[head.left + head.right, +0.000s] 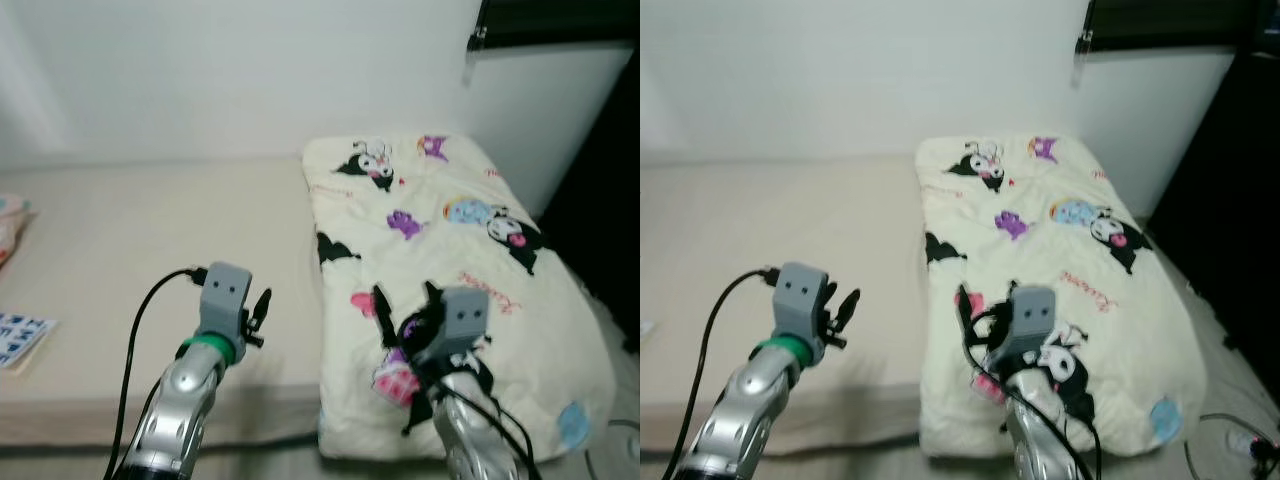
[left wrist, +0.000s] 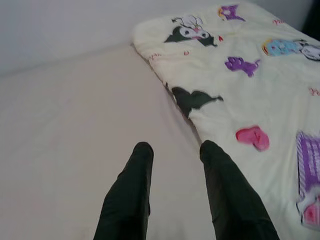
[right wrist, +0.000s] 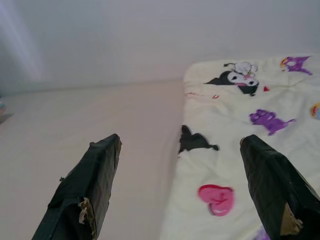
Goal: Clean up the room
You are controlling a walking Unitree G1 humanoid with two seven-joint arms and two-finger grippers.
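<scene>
Beige bed sheet (image 1: 150, 260) reaches the white wall, and a folded cream blanket with cartoon prints (image 1: 450, 260) lies on its right part, long axis pointing from the robot toward the wall. The right gripper (image 1: 405, 300) hovers over the blanket's near end with fingers wide apart, probably to take it. The left gripper (image 1: 262, 312) hangs over bare sheet just beside the blanket's edge, fingers a little apart, holding nothing.

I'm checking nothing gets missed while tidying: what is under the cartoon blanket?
The blanket lies folded on the right side of the beige bed, whose sheet shows beside it. Anything beneath the blanket is covered and cannot be seen.
</scene>
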